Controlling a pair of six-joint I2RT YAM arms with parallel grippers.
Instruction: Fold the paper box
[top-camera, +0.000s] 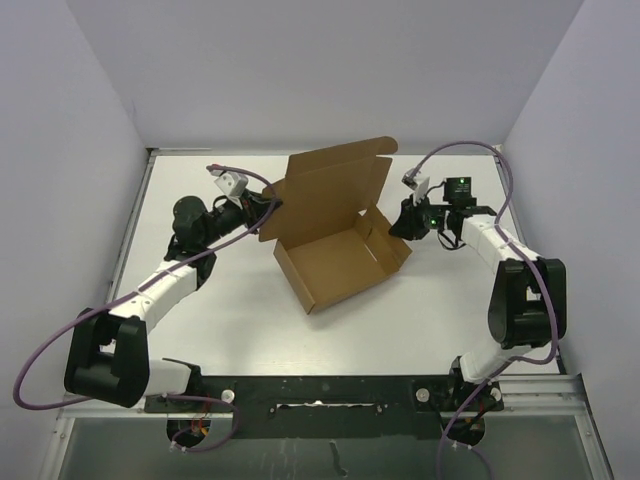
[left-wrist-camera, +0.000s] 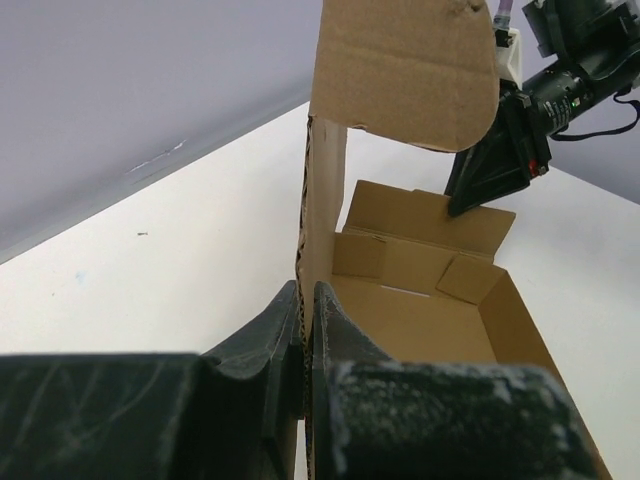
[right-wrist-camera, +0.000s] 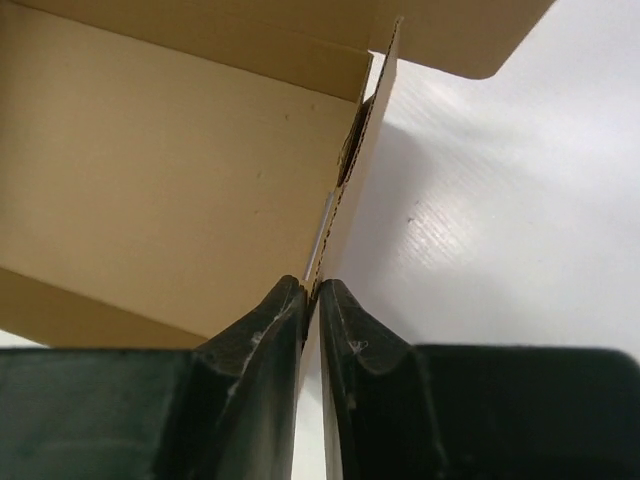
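Right wrist: paper box (right-wrist-camera: 160, 170) lid seemingly cropped.

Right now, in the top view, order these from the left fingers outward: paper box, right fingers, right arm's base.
1. paper box, pinched in the left fingers.
2. right fingers, at the box's right wall.
3. right arm's base, near right corner.

Left fingers (left-wrist-camera: 262, 352) pinch paper box (left-wrist-camera: 325, 210) lid (upright)

On table (top-camera: 230, 300), paper box (top-camera: 340, 265) between left gripper (top-camera: 270, 207) and right gripper (top-camera: 396, 227) (lid (top-camera: 335, 185) upright behind).
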